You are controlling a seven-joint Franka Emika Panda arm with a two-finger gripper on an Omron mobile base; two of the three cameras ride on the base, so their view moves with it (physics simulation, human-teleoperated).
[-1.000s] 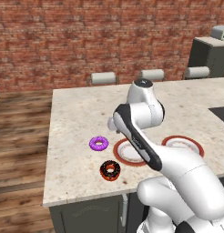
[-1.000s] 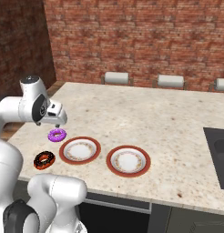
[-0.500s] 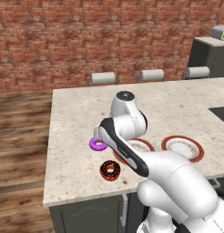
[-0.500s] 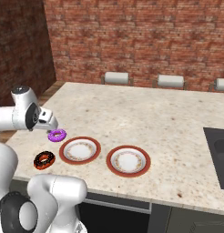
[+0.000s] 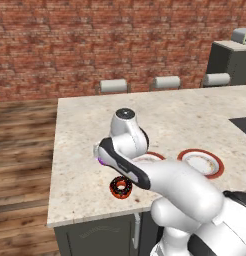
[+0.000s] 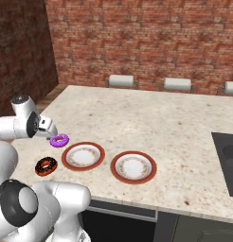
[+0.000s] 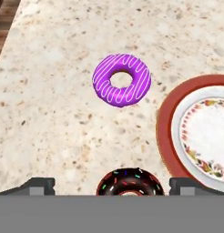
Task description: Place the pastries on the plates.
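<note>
Gripper: fingertips spread wide apart, nothing between them, hovering above the counter. Nearest, between the tips: chocolate doughnut, flat on the counter, beside the near plate but apart from it. Farther on: purple doughnut, also flat on the counter, just off that plate's reddish-brown rim. Right base view: near plate bare, second plate beside it, bare.
</note>
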